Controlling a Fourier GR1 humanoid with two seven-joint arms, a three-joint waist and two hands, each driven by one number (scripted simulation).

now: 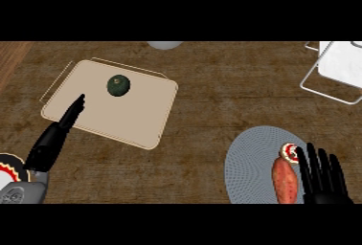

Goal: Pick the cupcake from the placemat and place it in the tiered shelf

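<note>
Your right hand [322, 174] hangs with fingers straight and spread over the placemat [247, 167], beside the cupcake [289, 152] at its edge, probably lined up for a grasp.

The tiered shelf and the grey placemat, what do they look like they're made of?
The tiered shelf looks like thin white metal wire or rod framing a flat white panel, judging by its slim pale outline. The grey placemat looks woven or textile-like, matte, from the fine dotted ripple pattern across it. Neither is certain.
</note>
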